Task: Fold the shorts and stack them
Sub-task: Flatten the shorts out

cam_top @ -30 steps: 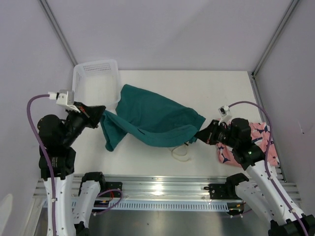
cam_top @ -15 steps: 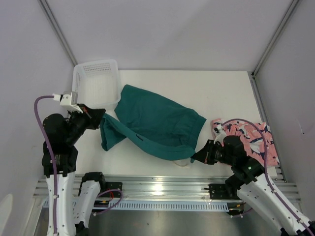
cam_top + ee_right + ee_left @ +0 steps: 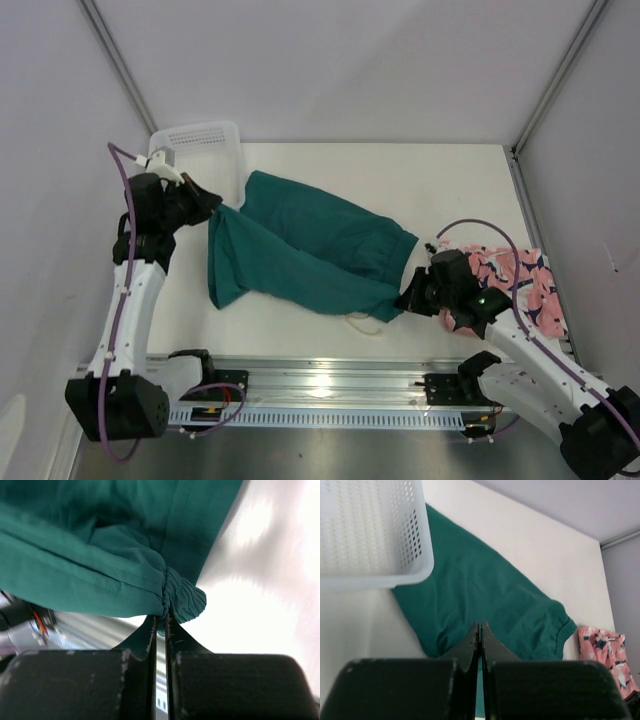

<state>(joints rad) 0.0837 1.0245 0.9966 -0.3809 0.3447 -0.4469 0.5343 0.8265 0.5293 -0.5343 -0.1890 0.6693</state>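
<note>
White tabletop (image 3: 450,180) below and ahead of left fingers (image 3: 470,645) and right fingers (image 3: 146,640); pale grey walls (image 3: 330,60) beyond. Aluminium rail (image 3: 330,385) behind them, glare-lit.

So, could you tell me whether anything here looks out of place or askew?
The teal shorts lie diagonal and twisted, pinched at opposite ends by the left gripper and right gripper, their pale drawstring trailing loose toward the near edge. The pink shark-print shorts sit crumpled at the far right.
</note>
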